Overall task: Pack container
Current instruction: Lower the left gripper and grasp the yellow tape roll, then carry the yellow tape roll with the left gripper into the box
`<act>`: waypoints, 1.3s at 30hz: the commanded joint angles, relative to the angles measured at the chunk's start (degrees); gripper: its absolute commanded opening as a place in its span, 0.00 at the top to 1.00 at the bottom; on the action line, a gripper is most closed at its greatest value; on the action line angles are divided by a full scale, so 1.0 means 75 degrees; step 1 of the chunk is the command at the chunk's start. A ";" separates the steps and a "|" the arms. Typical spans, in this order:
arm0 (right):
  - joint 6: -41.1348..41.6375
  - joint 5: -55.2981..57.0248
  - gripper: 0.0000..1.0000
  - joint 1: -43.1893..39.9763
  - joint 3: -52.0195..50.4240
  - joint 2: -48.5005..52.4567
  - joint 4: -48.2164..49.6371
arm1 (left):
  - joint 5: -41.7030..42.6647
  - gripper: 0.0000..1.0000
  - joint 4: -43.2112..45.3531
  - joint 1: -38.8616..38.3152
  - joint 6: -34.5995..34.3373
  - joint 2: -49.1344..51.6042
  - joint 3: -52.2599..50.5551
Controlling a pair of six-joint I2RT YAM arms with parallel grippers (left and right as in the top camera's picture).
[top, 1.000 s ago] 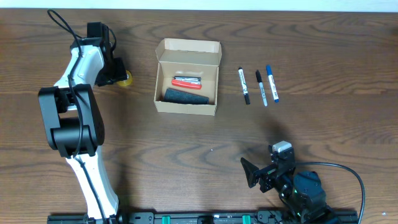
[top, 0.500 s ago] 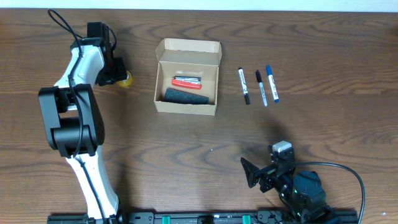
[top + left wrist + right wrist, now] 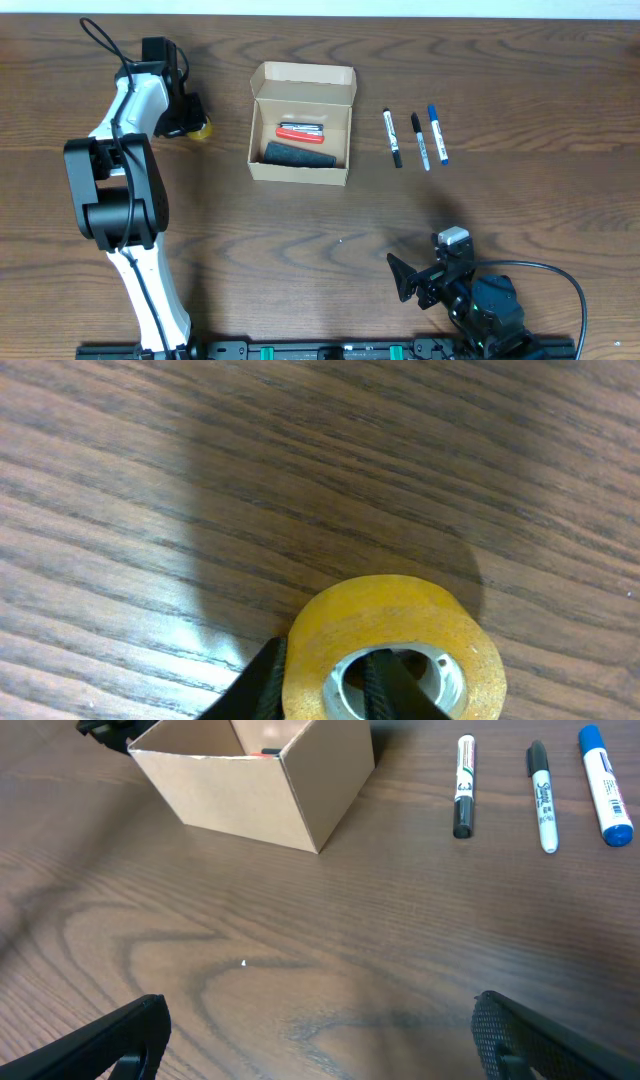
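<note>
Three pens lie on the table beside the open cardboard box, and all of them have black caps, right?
Not quite. Three pens do lie beside the open cardboard box, but only two, the near pen and the middle pen, have black caps; the far pen is blue. The overhead view shows it.

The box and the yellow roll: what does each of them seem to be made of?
The box looks like plain cardboard: matte tan walls with folded edges and no print. The yellow roll is probably plastic adhesive tape: glossy amber layers around a pale inner core.
</note>
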 commanded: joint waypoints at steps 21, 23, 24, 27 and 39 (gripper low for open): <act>-0.0099 0.0017 0.01 0.0079 -0.0023 -0.0052 -0.0003 | 0.0000 0.94 -0.0778 -0.0108 -0.0388 -0.2340 0.0096; -0.0099 0.0017 0.01 0.0079 -0.0023 -0.0052 -0.0003 | 0.0000 0.94 -0.0892 -0.0280 -0.0367 -0.2862 0.0093; -0.0099 0.0017 0.01 0.0079 -0.0023 -0.0052 -0.0003 | 0.0000 0.94 -0.0941 -0.0396 -0.0321 -0.3089 0.0093; -0.0099 0.0017 0.01 0.0079 -0.0023 -0.0052 -0.0003 | -0.0006 0.94 -0.1093 -0.0863 -0.0152 -0.3675 0.0096; -0.0099 0.0017 0.01 0.0079 -0.0023 -0.0052 -0.0003 | -0.0079 0.94 -0.1888 -0.3433 -0.0012 -0.3841 0.0090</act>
